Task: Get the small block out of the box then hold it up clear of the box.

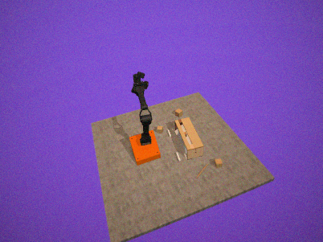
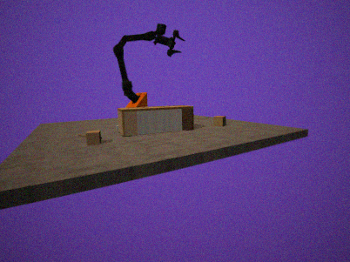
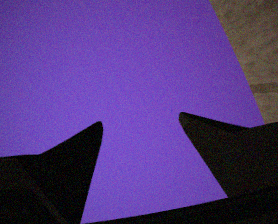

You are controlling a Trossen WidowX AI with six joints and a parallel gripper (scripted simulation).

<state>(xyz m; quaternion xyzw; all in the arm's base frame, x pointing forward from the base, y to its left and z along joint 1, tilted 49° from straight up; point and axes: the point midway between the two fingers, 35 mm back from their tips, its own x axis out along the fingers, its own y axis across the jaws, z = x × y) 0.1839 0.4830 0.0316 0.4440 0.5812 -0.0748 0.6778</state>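
While the box sat on the table, the gripper hung high above, released and empty

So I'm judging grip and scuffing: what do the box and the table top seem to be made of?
Box: looks like pale wood, matte tan walls, with a greyish, clear-looking front panel. Table top: a rough, mottled grey-brown matte surface, perhaps stone or felt; I cannot tell which.
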